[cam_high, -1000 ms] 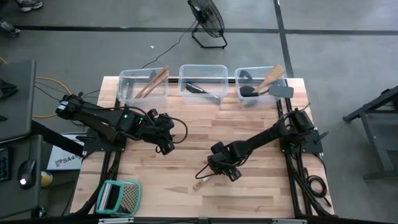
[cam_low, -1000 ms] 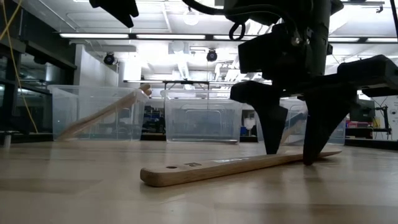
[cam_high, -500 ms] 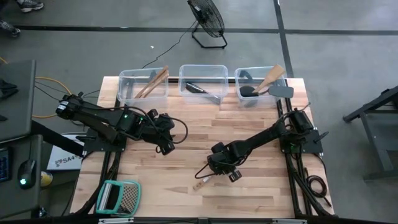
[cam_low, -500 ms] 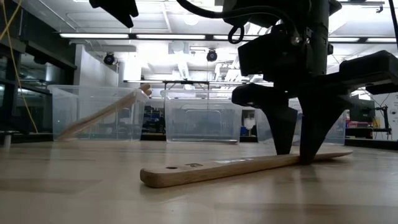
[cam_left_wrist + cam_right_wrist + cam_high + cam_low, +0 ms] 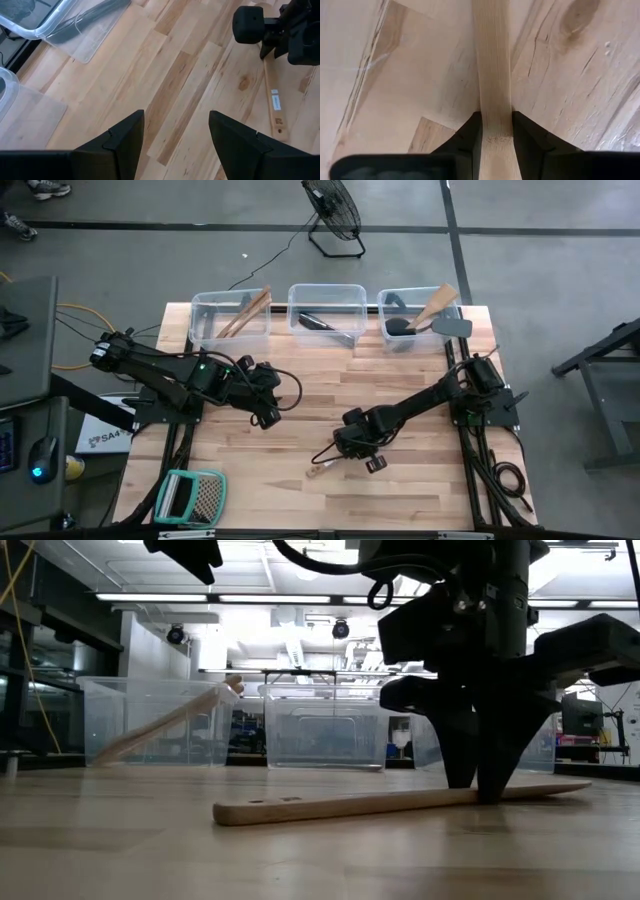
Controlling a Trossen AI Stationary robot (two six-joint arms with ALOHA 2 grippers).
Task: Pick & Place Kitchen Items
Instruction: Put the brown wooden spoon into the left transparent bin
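Note:
A pale wooden utensil (image 5: 340,804) lies flat on the table right of its middle, its holed handle end (image 5: 315,471) toward the near left. My right gripper (image 5: 358,448) stands over it, shut on its handle; the head end is hidden under the gripper in the high view. My left gripper (image 5: 266,416) hangs open above bare table left of centre, holding nothing. In the left wrist view its fingers (image 5: 125,142) are spread wide, with the utensil (image 5: 273,100) farther off. My right gripper pinches the utensil's flat handle (image 5: 494,112) between its two fingers (image 5: 472,135), one on each long edge, well away from the holed end. The fingers come from above, pointing down, and lie across the handle. The utensil rests flat on the table (image 5: 300,850).
Three clear bins stand along the far edge: the left (image 5: 228,320) with wooden utensils, the middle (image 5: 326,312) with black ones, the right (image 5: 420,318) with black and wooden ones. A teal-framed grater (image 5: 190,497) lies at the near left corner.
My right gripper has shut its fingers onto the wooden utensil's handle. The utensil has swung a little on the table, its holed end shifting toward the left, and it now lies flatter.

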